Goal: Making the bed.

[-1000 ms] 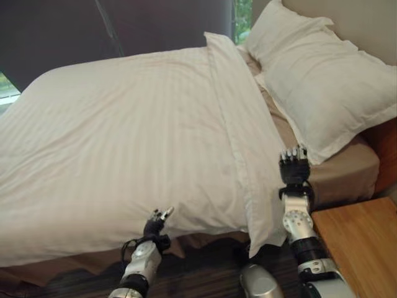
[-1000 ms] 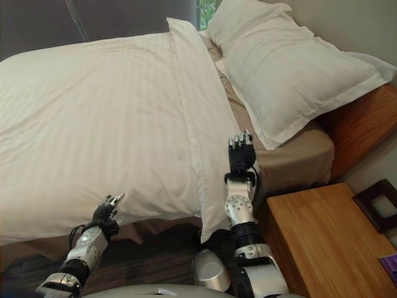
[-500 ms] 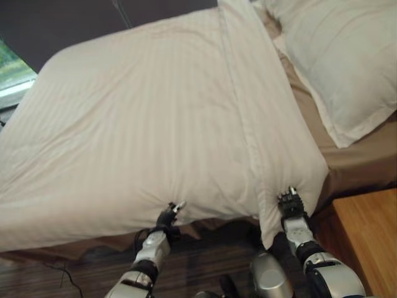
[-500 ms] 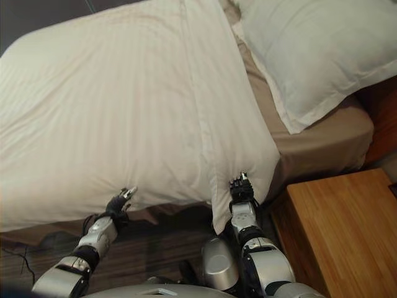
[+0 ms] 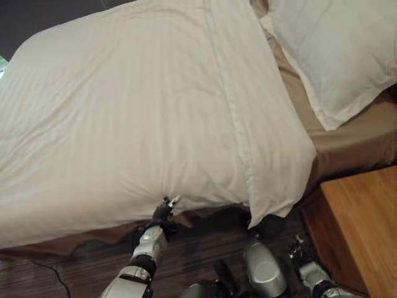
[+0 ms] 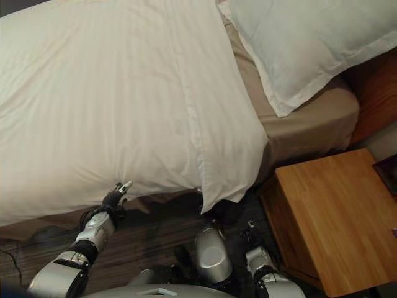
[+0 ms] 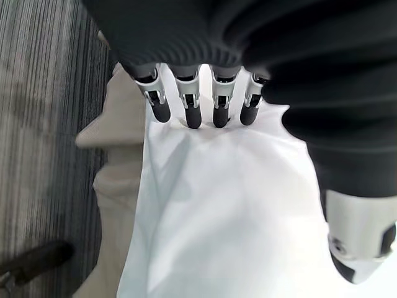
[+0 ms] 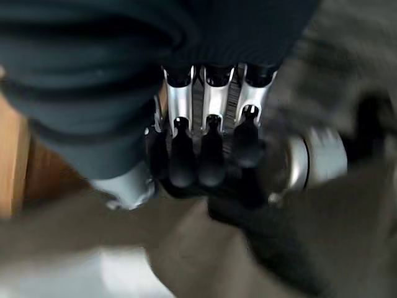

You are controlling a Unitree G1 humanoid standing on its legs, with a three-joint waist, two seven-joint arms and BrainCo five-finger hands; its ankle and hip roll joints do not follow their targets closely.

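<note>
While at the duvet edge, left robot hand fingers straight

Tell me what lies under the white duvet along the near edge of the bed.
Under the white duvet a tan sheet shows below its near edge and beside the pillow. The left hand presses the duvet's edge. Whatever lies further under the duvet is covered.

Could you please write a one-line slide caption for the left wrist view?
Left hand with its fingers pressed into the white duvet at the bed's edge.
</note>
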